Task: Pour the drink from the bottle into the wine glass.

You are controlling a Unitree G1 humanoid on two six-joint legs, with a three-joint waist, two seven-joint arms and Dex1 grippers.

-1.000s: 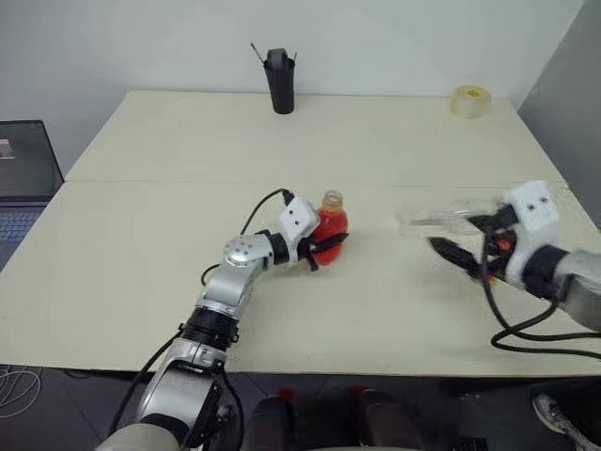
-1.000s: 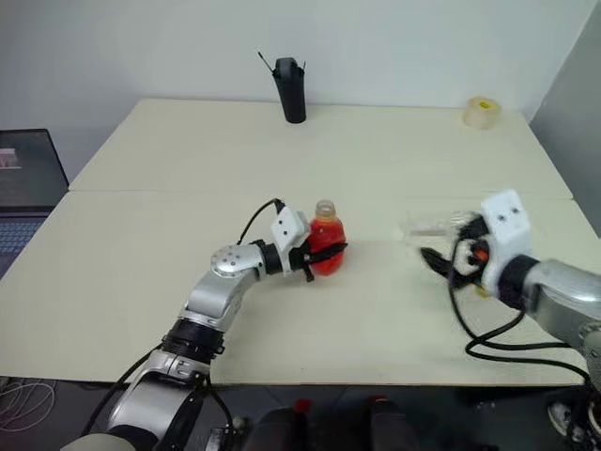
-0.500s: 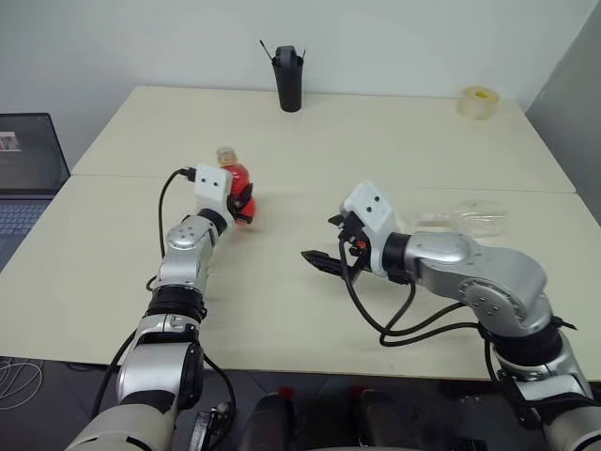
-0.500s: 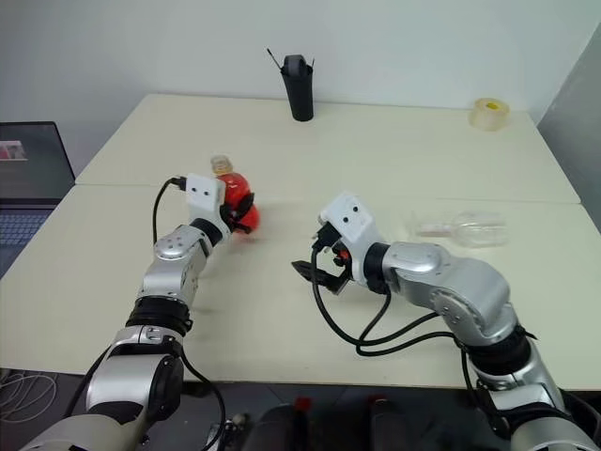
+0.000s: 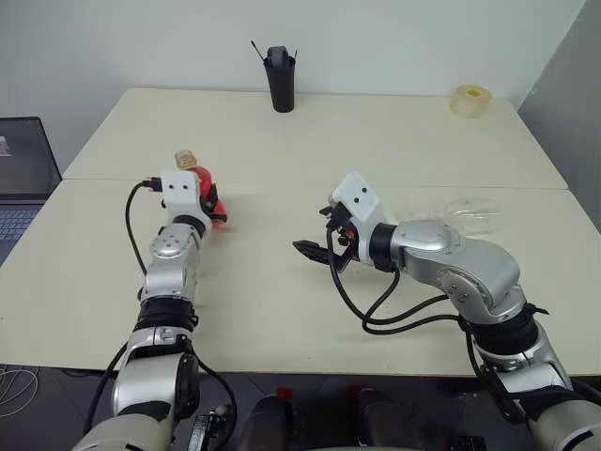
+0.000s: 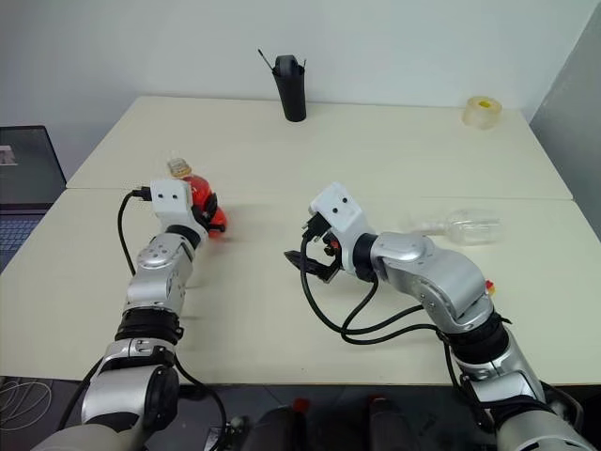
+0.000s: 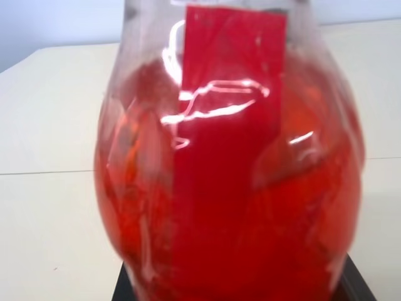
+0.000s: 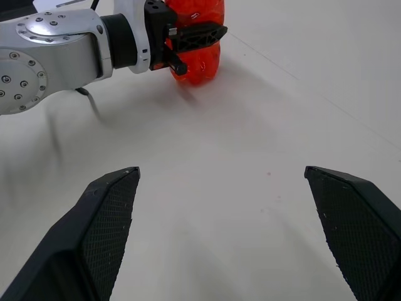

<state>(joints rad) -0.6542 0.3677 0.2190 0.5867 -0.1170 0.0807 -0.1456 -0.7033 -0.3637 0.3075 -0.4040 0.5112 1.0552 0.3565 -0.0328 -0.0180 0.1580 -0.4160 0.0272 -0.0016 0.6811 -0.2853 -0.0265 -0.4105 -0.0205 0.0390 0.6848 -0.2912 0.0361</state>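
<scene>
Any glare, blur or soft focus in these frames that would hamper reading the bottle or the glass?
Left wrist view: the bottle sits very close and soft, with white glare streaks across its red label. Right wrist view: the bottle is fairly sharp, and the right gripper fingers show their mesh texture. Eye views: even light, faint shadows; the glass lies on its side, pale against the table.

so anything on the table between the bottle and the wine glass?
Yes: the right pincer, open and empty, hangs over the table about midway between them. The bottle sits in the left pincer; the wine glass lies on its side to the right. The black cup and tape roll sit well behind that line.
</scene>
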